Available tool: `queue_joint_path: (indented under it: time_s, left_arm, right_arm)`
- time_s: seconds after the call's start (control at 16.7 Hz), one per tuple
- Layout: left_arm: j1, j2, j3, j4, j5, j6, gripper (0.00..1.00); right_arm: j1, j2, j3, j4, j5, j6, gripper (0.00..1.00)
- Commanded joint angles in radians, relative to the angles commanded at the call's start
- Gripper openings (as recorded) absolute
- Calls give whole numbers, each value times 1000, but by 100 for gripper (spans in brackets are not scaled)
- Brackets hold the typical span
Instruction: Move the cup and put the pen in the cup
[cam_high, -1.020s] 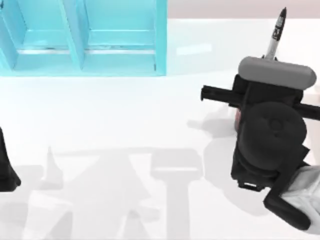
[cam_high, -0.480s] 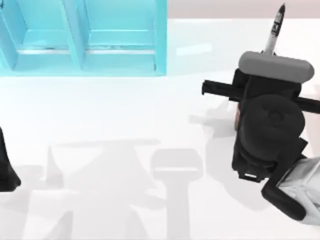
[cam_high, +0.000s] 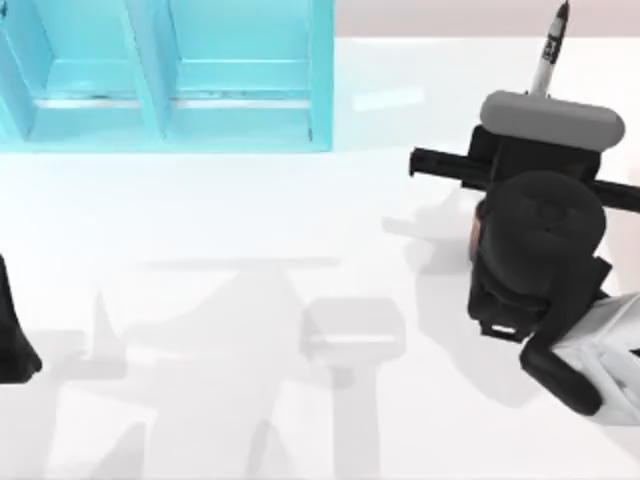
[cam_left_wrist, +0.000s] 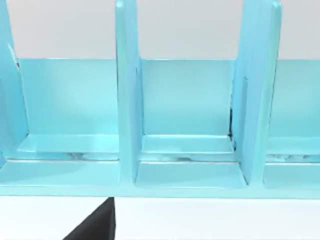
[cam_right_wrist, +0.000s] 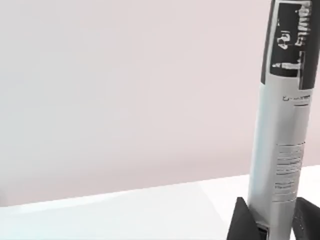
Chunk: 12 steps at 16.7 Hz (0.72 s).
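The pen (cam_right_wrist: 285, 125), silver in the middle with a black printed upper part, stands upright with my right gripper (cam_right_wrist: 272, 227) shut on its lower end; dark fingertips (cam_right_wrist: 240, 220) flank it. From above, the pen (cam_high: 548, 55) pokes out beyond my right arm (cam_high: 540, 240) at the table's right rear. A thin reddish-brown sliver of the cup (cam_high: 473, 232) peeks out at the arm's left edge; the rest of it is hidden under the arm. My left arm (cam_high: 10, 335) is parked at the left edge.
A light blue shelf unit (cam_high: 170, 75) with upright dividers occupies the rear left of the table, and the left wrist camera faces its compartments (cam_left_wrist: 185, 150). White tabletop (cam_high: 250, 220) spreads between the two arms.
My right arm has shifted slightly toward the table's rear, carrying the pen with it. The left arm has not moved.
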Motion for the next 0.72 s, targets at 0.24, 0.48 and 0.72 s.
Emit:
queue_joint_path:
  time_s: [0.24, 0.48, 0.72]
  left_arm:
    - [0, 0, 0, 0, 0, 0, 100]
    - [0, 0, 0, 0, 0, 0, 100]
    - [0, 0, 0, 0, 0, 0, 100]
  right_arm:
    - [0, 0, 0, 0, 0, 0, 38]
    - [0, 0, 0, 0, 0, 0, 68]
    - [0, 0, 0, 0, 0, 0, 98]
